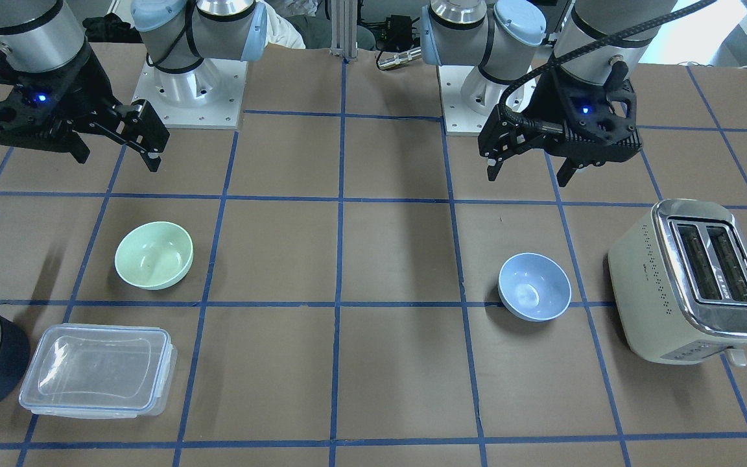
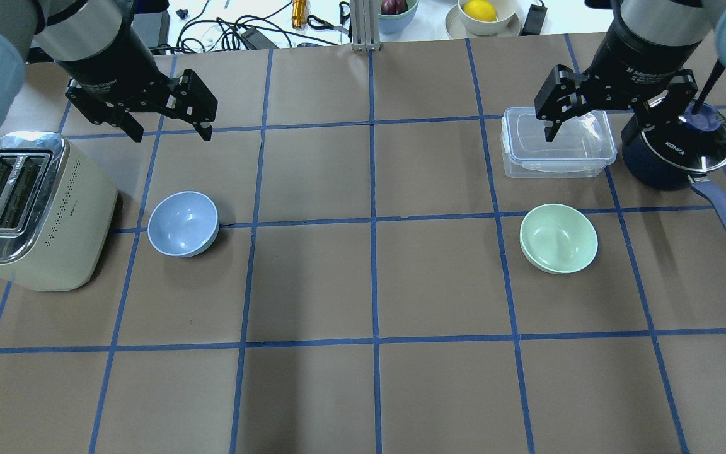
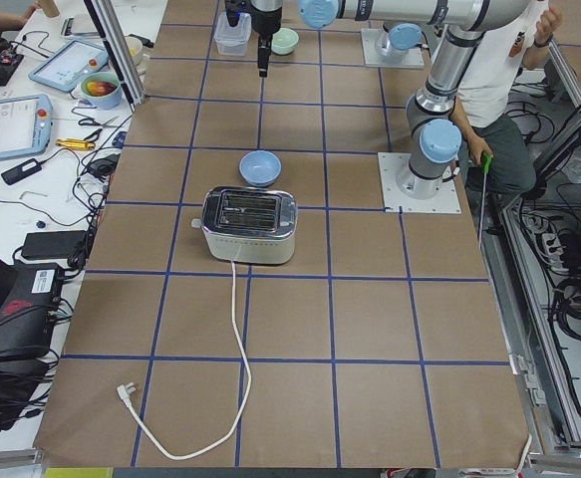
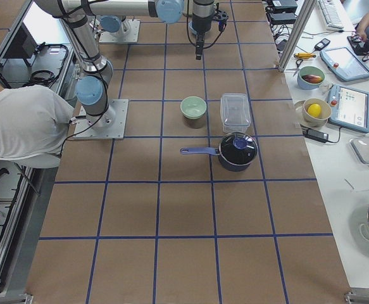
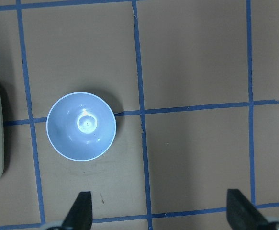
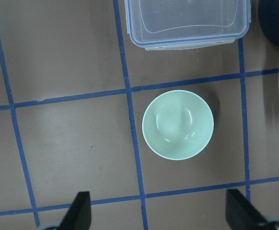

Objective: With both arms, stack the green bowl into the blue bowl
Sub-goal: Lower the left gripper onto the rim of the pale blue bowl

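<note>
Brown tabletop [image 2: 312, 284] ruled into squares by blue tape lines [image 2: 372, 221], lit evenly from above, with soft shadows lying on it near both pairs of jaws. Ahead of the jaws, past the tabletop's far edge, runs a white bench [image 4: 361, 202] carrying tablet-like screens [image 4: 350, 104], bowls of fruit [image 4: 315, 109] and loose cables [image 2: 224, 31]. An aluminium post [image 2: 359, 25] stands at that edge, between the two pairs of jaws. Behind the jaws lies a grey floor [image 3: 569, 388] with cable bundles [image 3: 574, 299].
</note>
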Available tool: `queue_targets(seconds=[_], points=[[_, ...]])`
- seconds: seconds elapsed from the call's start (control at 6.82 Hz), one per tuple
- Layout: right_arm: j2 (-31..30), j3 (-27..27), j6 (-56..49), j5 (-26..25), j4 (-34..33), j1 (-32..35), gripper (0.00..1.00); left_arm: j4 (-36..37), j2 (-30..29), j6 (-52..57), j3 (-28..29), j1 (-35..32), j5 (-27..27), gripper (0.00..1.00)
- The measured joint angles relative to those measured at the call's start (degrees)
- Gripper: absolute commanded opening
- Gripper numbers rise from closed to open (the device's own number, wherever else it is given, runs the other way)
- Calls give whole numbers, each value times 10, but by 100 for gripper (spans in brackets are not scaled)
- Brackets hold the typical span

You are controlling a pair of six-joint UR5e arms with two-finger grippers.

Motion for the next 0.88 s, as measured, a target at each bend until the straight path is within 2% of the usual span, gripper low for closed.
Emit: queue_targets(seconds=[0.59,0.88], points=[[-1,3,0,-1,-2,0,100,-2,0,0,-2,-1,0,100],[-1,3,0,-1,-2,0,100,15,11,0,-40,-1,-1,100]])
